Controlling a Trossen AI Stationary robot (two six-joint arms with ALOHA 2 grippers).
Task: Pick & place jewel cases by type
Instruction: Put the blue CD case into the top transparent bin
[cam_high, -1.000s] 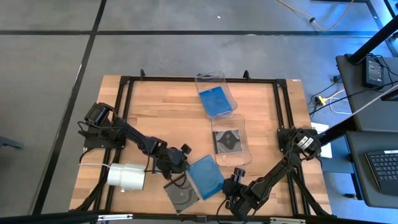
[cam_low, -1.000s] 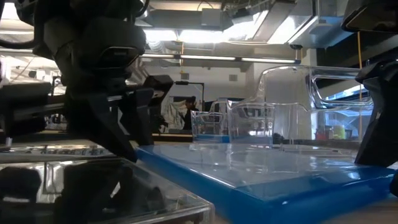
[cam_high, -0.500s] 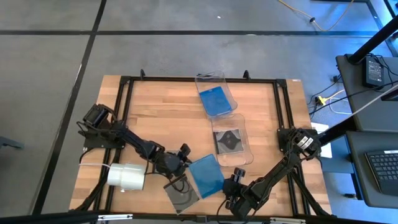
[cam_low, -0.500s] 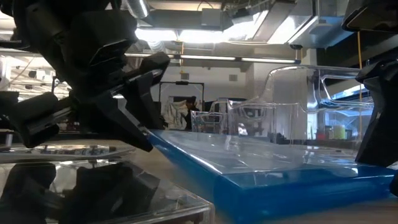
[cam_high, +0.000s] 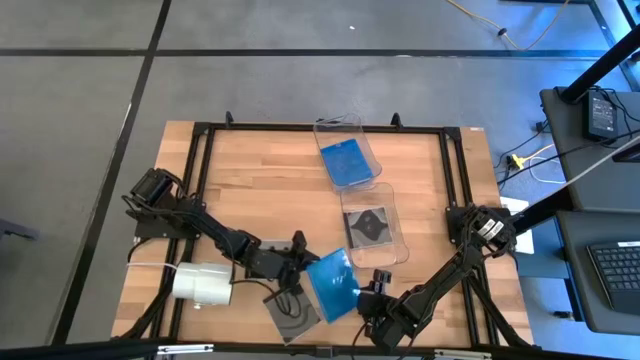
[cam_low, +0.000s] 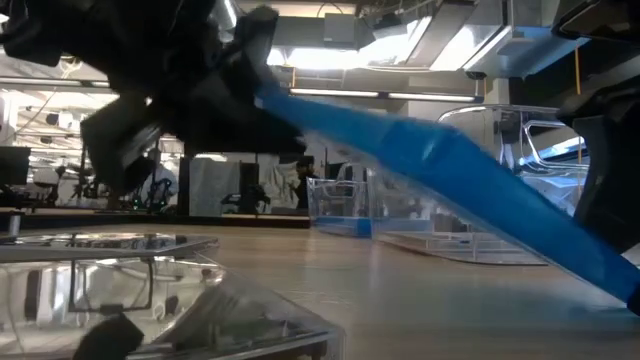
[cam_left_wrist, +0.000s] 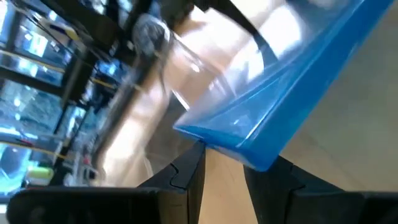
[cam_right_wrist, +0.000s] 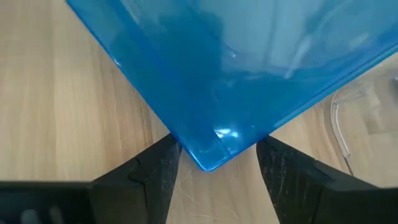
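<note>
A translucent blue jewel case (cam_high: 332, 283) slants above the table's near middle; in the low view this blue jewel case (cam_low: 450, 170) runs from high left to low right. My left gripper (cam_high: 300, 262) is shut on its raised left side. My right gripper (cam_high: 372, 292) stands open at the case's low right corner (cam_right_wrist: 208, 158), one finger on either side. A dark grey jewel case (cam_high: 292, 314) lies flat on the wood by the near edge, below the blue one's left part. My left gripper pinches a corner of the blue jewel case (cam_left_wrist: 239, 146) between its two fingers, one on each face. The fingers come from the table's left, slanting slightly down. The case is tilted, its held side high and the opposite corner low by my right gripper. My right gripper has the case's low corner between its open fingers (cam_right_wrist: 158, 171); whether they touch its edges I cannot tell.
A white roll (cam_high: 203, 284) lies at the near left beside my left arm. A clear bin (cam_high: 340, 128) at the far middle holds a blue case (cam_high: 348, 160). A second clear bin (cam_high: 392, 250) nearer the right holds a dark case (cam_high: 366, 225).
My left gripper has risen and rolled, tipping the blue jewel case up by its left side from lying nearly flat. The case's right corner has stayed low by my right gripper, which has kept its place.
</note>
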